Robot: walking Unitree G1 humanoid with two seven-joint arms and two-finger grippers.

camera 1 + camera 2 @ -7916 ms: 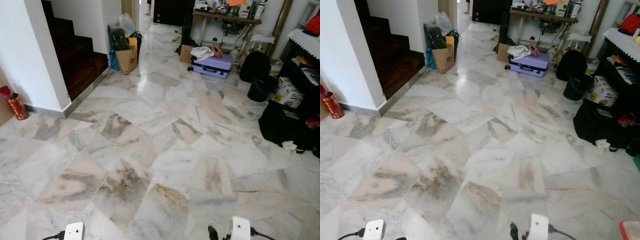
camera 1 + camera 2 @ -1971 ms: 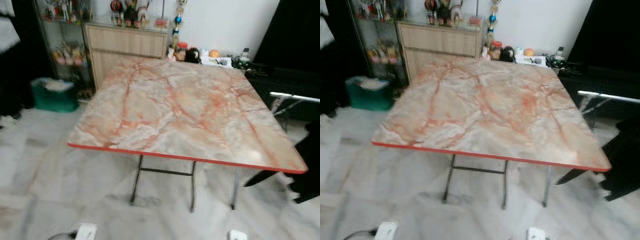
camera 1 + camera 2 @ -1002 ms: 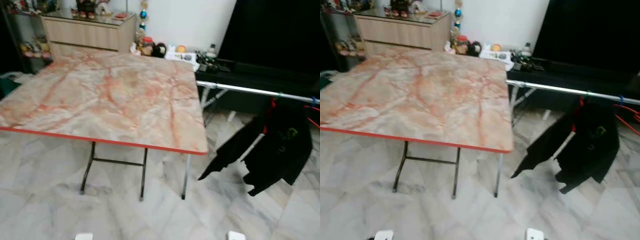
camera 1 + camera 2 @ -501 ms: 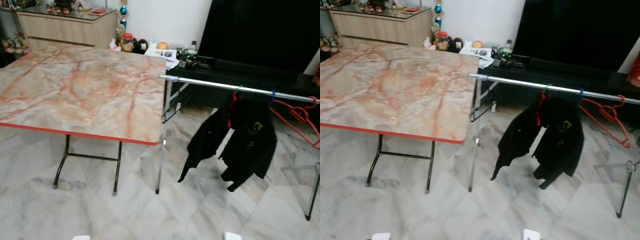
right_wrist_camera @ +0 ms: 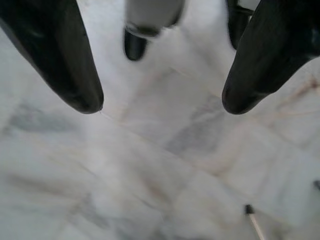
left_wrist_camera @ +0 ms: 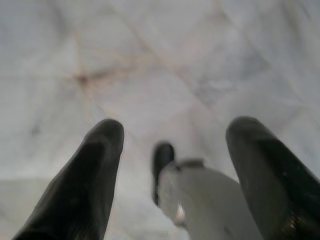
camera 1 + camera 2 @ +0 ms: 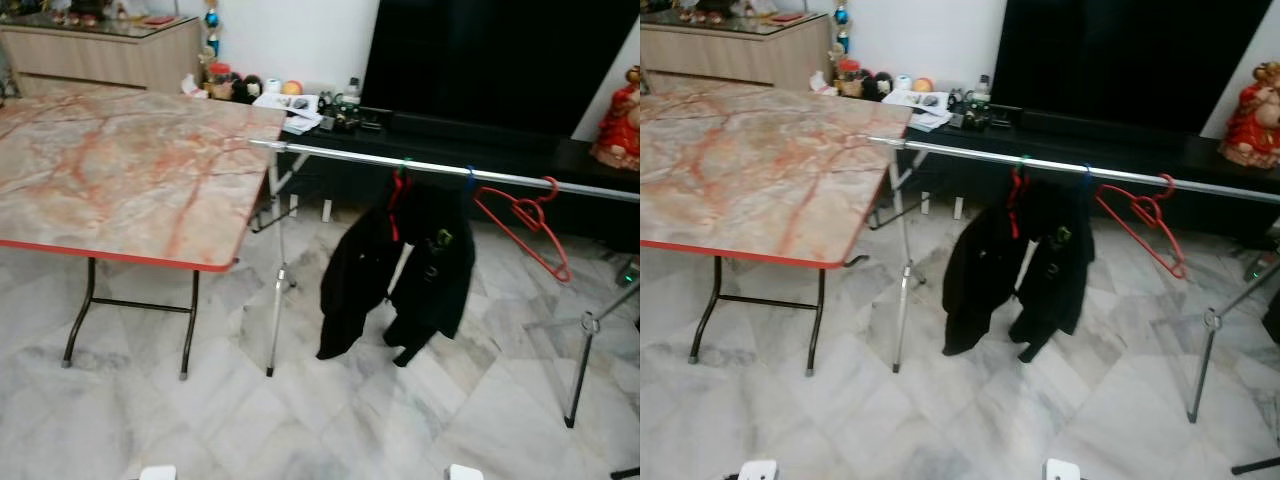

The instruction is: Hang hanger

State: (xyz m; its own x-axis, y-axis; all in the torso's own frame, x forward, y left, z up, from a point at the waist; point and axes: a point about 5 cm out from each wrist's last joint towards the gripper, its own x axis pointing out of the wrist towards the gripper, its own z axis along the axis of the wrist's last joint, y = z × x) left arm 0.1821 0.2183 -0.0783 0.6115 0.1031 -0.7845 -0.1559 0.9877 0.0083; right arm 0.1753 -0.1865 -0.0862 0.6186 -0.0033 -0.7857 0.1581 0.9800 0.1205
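One red hanger [image 7: 528, 223] hangs empty on the rail [image 7: 440, 170], right of a black jacket [image 7: 405, 272] that hangs there too. We see the tabletop [image 7: 110, 170] at left, near the rail's left end. Our left gripper [image 6: 175, 150] and right gripper [image 5: 160, 75] hang spread and empty over the marble floor [image 7: 330, 420].

- No text, label, brand or number can be read anywhere
- The black jacket [image 7: 415, 265] bears small greenish marks, too blurred to read
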